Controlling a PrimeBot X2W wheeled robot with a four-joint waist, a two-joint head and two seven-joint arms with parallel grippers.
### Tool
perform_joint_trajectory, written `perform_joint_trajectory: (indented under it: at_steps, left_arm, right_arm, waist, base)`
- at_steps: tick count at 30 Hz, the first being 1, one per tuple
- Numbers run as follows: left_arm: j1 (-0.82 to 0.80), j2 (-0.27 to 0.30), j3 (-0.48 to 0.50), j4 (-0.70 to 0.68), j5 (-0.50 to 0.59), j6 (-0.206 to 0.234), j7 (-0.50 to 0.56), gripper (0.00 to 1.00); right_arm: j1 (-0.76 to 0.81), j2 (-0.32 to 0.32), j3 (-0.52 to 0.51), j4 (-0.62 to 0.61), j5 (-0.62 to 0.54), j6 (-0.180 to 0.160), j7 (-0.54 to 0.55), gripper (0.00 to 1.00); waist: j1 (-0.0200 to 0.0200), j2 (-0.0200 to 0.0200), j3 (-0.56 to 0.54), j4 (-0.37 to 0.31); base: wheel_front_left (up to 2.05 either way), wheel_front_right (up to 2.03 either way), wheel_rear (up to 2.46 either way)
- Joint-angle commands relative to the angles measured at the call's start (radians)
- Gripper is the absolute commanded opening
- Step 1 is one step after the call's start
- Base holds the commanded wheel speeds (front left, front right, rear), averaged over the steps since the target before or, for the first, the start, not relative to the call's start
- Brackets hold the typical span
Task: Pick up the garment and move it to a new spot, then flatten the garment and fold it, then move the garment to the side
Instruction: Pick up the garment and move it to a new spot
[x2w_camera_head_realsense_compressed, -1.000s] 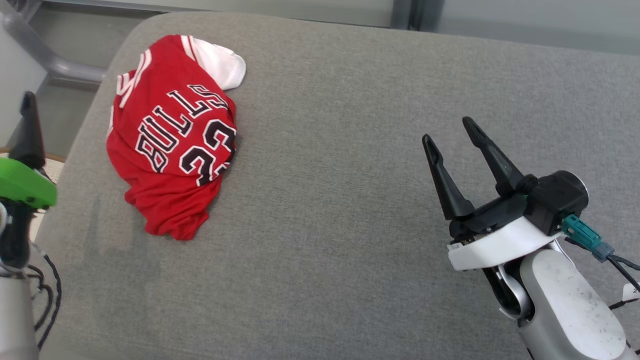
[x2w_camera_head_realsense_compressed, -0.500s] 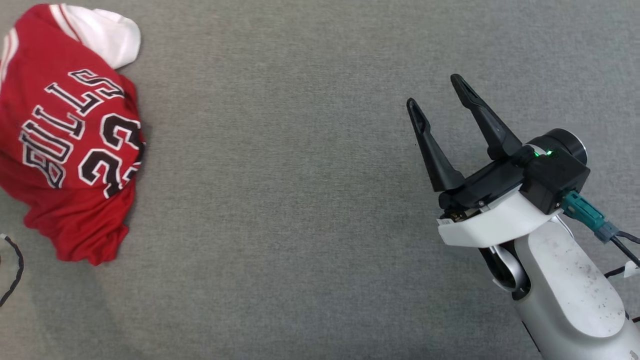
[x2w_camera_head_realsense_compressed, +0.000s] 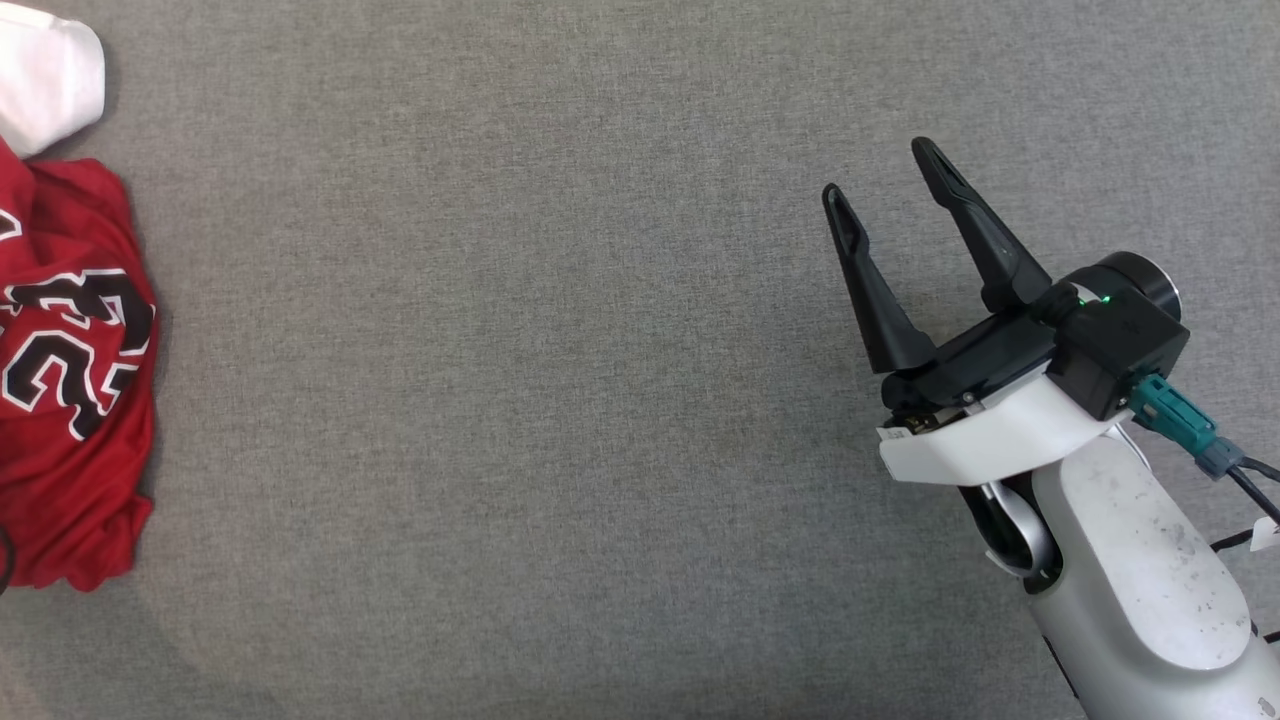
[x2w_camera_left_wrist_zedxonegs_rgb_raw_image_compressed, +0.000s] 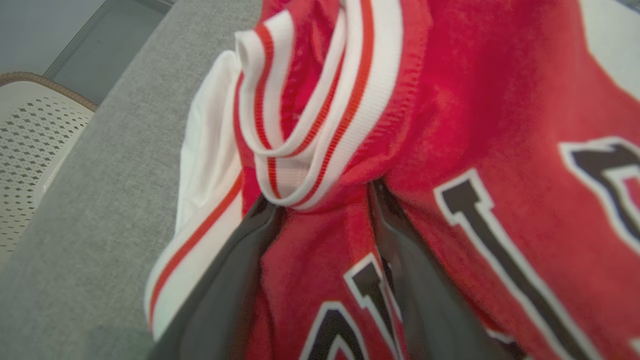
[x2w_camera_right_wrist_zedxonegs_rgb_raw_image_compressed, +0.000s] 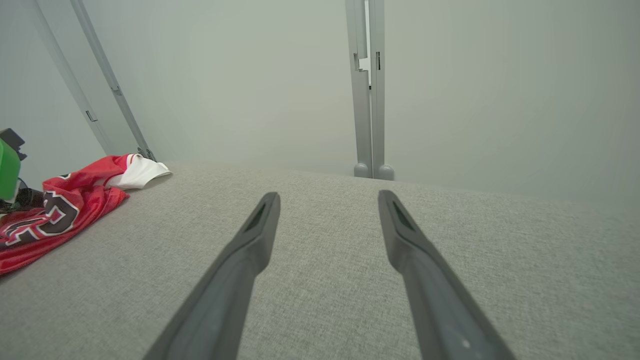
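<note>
— Red knit, soft and rumpled: a red basketball jersey (x2w_camera_left_wrist_zedxonegs_rgb_raw_image_compressed: 475, 100) with ribbed white-and-red trim and black letters edged in white lay heaped on the grey woven cushion (x2w_camera_head_realsense_compressed: 500, 350).

— Where on it?

— At the cushion's far left, near its rounded edge. In the head view the jersey (x2w_camera_head_realsense_compressed: 70, 400) was cut off by the left border, with a smooth white panel at the top corner. From the right wrist it lay low at the left, well apart from that arm.

— And the left gripper?

— Right in the cloth! The left gripper (x2w_camera_left_wrist_zedxonegs_rgb_raw_image_compressed: 322, 197) had both long dark fingers spread wide. Their tips were buried in red fabric just under the loop of striped trim, with a ridge of cloth between them. Whether that ridge was pinched, I couldn't tell. Beyond the cushion's edge stood a white perforated plastic seat (x2w_camera_left_wrist_zedxonegs_rgb_raw_image_compressed: 30, 145).

— The right one?

— The right gripper (x2w_camera_head_realsense_compressed: 875, 168) hung over bare grey weave, fingers wide apart, holding nothing and touching nothing.

— What had changed from a second before?

— The head camera had swung right. Back then the whole jersey showed, "BULLS" readable, and the left gripper stood off the cushion's edge. Now only a strip of red remained in that view. The right gripper kept its wide pose.
</note>
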Motion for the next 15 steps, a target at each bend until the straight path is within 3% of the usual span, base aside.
perform_joint_trajectory:
  at_steps: [1,15]
  left_arm:
    - [0.007,-0.022,-0.026,0.008,-0.006,-0.005,-0.003,0.0]
    - [-0.017,0.129,-0.292,-0.222,-0.014,-0.004,-0.132,0.0]
  right_arm:
    - [0.011,0.004,0.002,0.002,-0.003,0.0,-0.003,1.0]
    - [0.082,0.039,-0.005,0.047,0.032,0.0,-0.003,1.0]
  waist:
    - [0.0,-0.0001,-0.017,0.007]
    - [0.0,-0.0001,-0.252,-0.019]
  base:
    - [0.0,0.0,0.0]
    - [0.0,0.0,0.0]
